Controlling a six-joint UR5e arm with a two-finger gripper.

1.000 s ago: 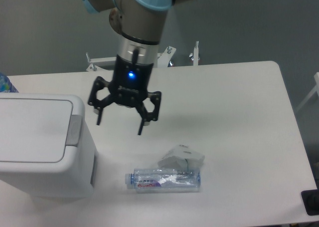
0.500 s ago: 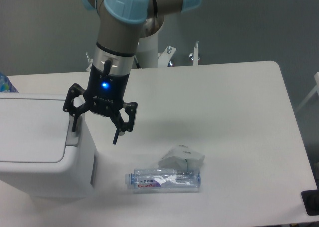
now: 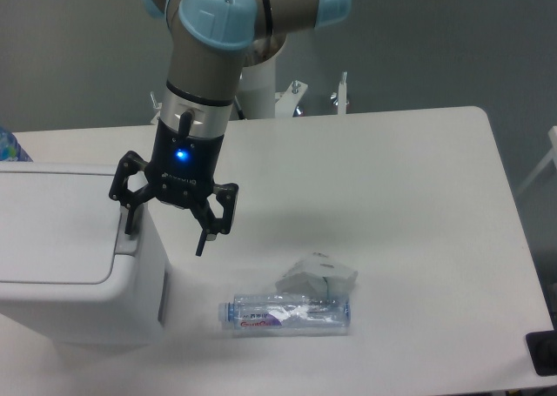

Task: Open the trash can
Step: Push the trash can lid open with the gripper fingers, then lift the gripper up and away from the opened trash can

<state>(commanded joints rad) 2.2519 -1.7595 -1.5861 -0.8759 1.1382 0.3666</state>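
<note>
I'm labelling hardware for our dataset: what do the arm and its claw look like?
The arm has silver-grey tube segments with light blue joint caps. Its wrist carries a silver band, then a black claw body with a glowing blue light and two thin black linkage fingers.

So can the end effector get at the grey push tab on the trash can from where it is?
Probably yes: the open end effector has one finger over the tab, and nothing sits between them.

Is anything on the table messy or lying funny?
Yes. A clear bottle lies on its side near the table's front edge, with a crumpled white scrap touching it. The trash can looks fine, lid shut.
</note>
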